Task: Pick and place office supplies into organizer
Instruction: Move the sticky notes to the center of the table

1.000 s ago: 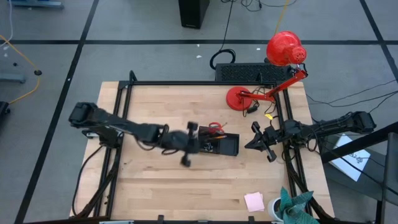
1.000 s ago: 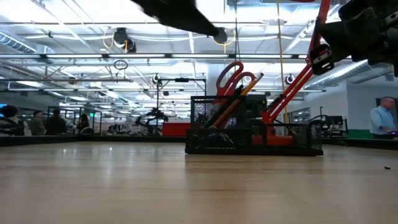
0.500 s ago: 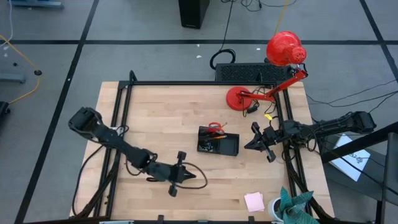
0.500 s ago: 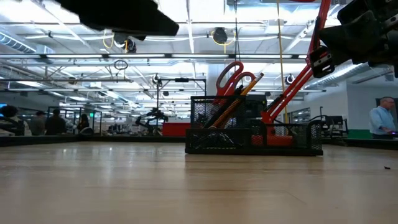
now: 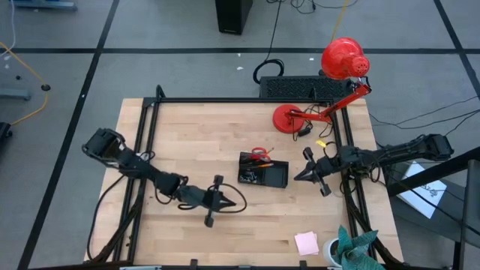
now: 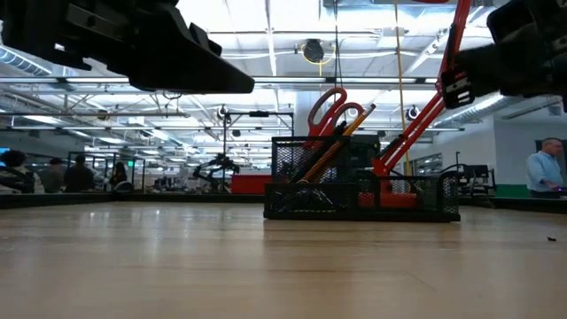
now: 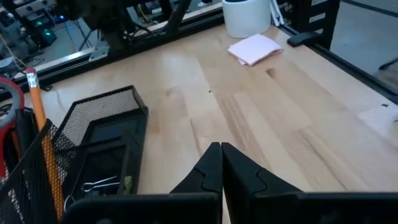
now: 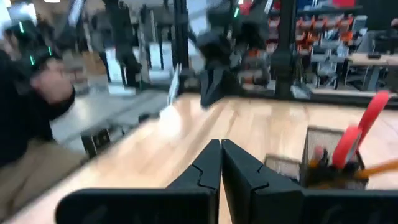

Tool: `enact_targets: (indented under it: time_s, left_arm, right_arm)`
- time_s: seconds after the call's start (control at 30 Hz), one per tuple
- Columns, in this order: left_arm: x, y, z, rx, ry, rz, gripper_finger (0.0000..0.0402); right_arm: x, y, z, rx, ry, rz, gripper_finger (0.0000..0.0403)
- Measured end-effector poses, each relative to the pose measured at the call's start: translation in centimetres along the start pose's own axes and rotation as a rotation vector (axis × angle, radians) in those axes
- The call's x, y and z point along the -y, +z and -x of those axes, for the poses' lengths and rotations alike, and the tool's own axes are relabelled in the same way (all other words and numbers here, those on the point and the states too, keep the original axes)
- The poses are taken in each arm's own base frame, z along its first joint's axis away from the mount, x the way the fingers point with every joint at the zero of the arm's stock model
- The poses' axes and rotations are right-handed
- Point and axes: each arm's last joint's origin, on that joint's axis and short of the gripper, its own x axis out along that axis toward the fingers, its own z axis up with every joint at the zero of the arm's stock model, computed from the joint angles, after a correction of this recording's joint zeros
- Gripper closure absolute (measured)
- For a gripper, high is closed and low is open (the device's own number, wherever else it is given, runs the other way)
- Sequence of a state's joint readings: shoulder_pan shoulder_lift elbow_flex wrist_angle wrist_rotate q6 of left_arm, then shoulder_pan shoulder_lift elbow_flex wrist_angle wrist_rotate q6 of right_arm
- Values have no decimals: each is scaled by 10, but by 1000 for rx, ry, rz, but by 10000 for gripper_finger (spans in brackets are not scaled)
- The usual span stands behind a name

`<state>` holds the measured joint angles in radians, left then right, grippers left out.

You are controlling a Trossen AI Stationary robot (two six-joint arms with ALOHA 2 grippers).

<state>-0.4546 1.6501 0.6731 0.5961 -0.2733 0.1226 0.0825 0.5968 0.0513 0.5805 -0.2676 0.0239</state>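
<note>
Both end effectors closed, empty

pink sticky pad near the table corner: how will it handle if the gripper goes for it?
The pink sticky-note pad lies flat on bare wood, so it will probably slide rather than tip when nudged. It looks thin, likely light, and its low edge may be hard to pinch. In the left wrist view its top sheets look slightly lifted, so they may flex.

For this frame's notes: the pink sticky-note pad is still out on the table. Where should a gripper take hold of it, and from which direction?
The pink sticky-note pad lies flat on the wood at the table's near right corner, beside a white cup. Probably best taken from straight above, fingers pinching two opposite edges, since it is thin and offers no upright face. Favour the edges away from the cup.
</note>
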Motion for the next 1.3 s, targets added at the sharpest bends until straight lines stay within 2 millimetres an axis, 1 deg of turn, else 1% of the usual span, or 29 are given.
enact_targets:
  time_s: [0.07,0.1,0.2,0.33,0.43,0.53,0.67,0.73,0.83,0.97,1.1,1.2,1.3]
  left_arm:
    - [-1,0,0,1,-9,-1,399]
    - [-2,0,-1,0,-11,0,398]
    - [-2,-1,-1,-4,-11,-1,388]
    - [-2,-2,-1,-22,-13,-28,382]
    - [-2,-4,-1,-37,-16,-31,383]
    - [-2,-5,-1,-45,-17,-30,392]
    - [-2,-5,-1,-49,-17,-24,397]
    - [-2,-5,-1,-48,-18,-16,391]
    - [-2,-4,-1,-40,-15,-3,382]
    - [-2,-2,-1,-16,-12,24,390]
    - [-2,-1,-1,-12,-11,38,398]
    - [-2,-1,-1,-12,-11,58,387]
    - [-2,0,-1,-11,-12,75,378]
  right_arm:
    - [-1,-6,-1,-89,11,21,388]
    - [-2,1,-5,-114,21,35,385]
    - [-7,32,-16,-163,33,75,377]
    - [-20,59,-31,-324,15,104,367]
    - [-37,87,-44,-363,25,120,360]
    - [-55,98,-58,-448,56,111,354]
    - [-88,109,-79,-490,116,124,350]
    - [-104,106,-90,-530,129,132,350]
    - [-126,96,-103,-615,144,130,350]
    - [-151,84,-115,-685,149,92,350]
    - [-166,64,-116,-803,163,49,351]
    - [-173,49,-119,-878,199,-6,359]
    - [-178,32,-124,-972,236,-52,376]
